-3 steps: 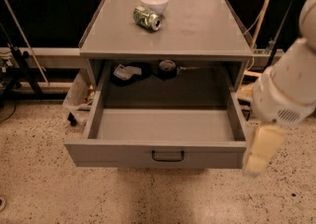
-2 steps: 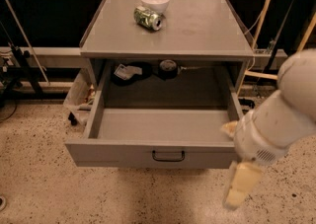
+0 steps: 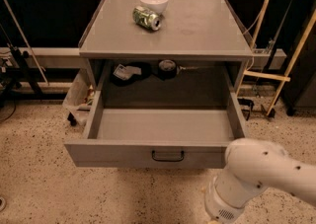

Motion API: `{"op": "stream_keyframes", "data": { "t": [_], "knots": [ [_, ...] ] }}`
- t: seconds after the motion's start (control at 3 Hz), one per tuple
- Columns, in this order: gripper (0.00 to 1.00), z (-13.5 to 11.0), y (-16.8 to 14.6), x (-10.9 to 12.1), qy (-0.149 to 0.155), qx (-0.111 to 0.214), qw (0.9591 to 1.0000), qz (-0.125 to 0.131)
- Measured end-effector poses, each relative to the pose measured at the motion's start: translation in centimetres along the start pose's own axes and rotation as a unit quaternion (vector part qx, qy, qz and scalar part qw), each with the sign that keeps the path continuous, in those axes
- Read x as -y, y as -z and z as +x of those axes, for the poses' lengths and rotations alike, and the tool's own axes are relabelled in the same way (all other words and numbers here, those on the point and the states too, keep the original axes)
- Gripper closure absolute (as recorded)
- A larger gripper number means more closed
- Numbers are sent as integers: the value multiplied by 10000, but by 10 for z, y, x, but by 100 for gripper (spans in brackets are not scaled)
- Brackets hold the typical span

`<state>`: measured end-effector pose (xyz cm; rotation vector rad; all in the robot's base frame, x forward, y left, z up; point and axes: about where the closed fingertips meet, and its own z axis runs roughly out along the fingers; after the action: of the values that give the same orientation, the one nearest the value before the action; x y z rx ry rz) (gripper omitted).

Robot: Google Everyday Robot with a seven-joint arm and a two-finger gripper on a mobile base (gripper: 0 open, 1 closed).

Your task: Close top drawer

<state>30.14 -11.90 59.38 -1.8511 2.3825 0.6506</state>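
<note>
Top drawer [image 3: 118,155]: pulled far out of the cabinet [image 3: 197,28], handle [image 3: 168,156] untouched.
Arm [image 3: 256,173]: low right, just in front of the drawer's right corner.
Gripper: below the bottom edge, out of my view; I cannot tell its grip.
Progress: I judge 0 closing done; the whole push remains.

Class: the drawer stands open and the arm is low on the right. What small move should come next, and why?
Probably swing the arm up and left, bringing the gripper, out of view below the frame, in front of the top drawer near its handle. The drawer is pulled far out, and the arm sits at its right corner.
</note>
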Motion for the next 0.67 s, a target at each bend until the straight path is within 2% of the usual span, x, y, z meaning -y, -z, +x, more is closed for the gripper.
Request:
{"op": "stream_keyframes", "data": {
  "t": [0.33, 0.67],
  "knots": [
    [0, 19, -54, 31, -296, -290, 9991, -93],
    [0, 28, -34, 100, -707, -532, 9944, 584]
  ]
}}
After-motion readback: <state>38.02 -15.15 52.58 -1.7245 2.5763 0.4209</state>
